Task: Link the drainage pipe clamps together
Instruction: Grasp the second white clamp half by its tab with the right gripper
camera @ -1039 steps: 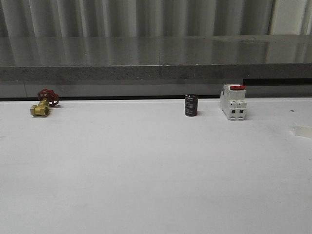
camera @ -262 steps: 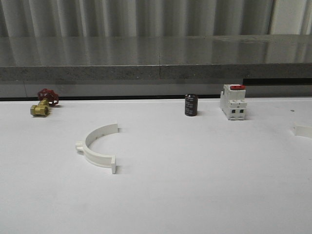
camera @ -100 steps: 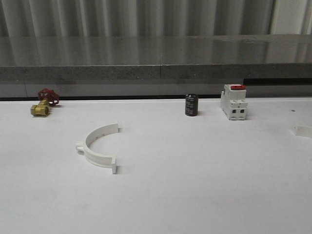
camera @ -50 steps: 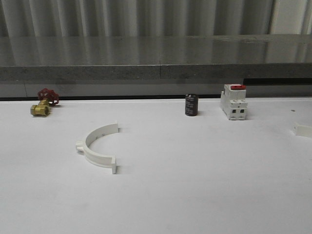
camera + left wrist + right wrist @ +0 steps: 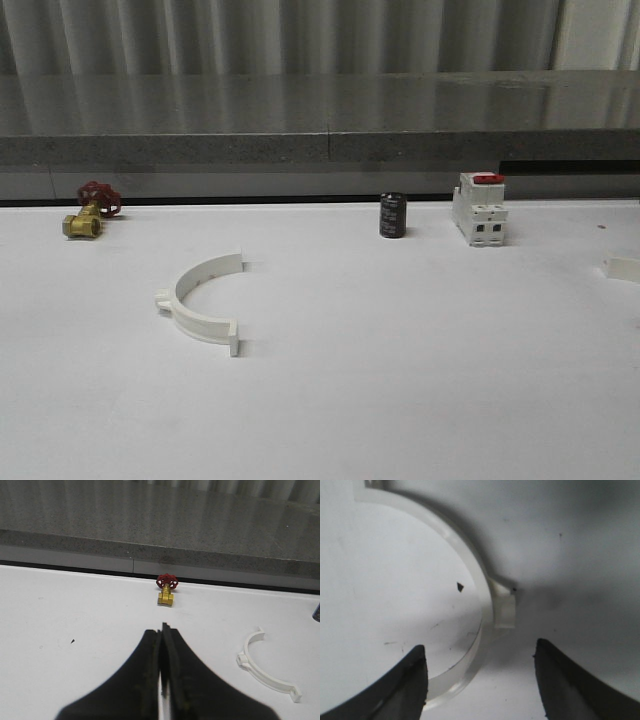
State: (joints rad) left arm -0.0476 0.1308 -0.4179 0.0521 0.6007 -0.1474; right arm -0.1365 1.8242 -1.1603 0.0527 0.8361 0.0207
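One white half-ring drainage pipe clamp (image 5: 200, 300) lies flat on the white table, left of centre, its open side to the right. In the left wrist view this clamp (image 5: 265, 667) lies off to one side of my left gripper (image 5: 162, 630), which is shut with nothing in it. A white end of the second clamp (image 5: 622, 268) shows at the table's right edge. My right gripper (image 5: 480, 657) hovers open just over that second clamp (image 5: 475, 570). Its arc runs in between the fingers, close to one fingertip (image 5: 417, 660), and its side tab (image 5: 504, 610) sits just ahead of the gap.
Along the back of the table stand a brass valve with a red handwheel (image 5: 88, 212), a black cylinder (image 5: 392, 215) and a white switch block with a red top (image 5: 478, 208). A grey stone ledge (image 5: 320, 150) rises behind them.
About ten seconds ago the left clamp was not on the table; by 2.6 seconds ago it lay where it is now. Over the last second nothing on the table has visibly moved.
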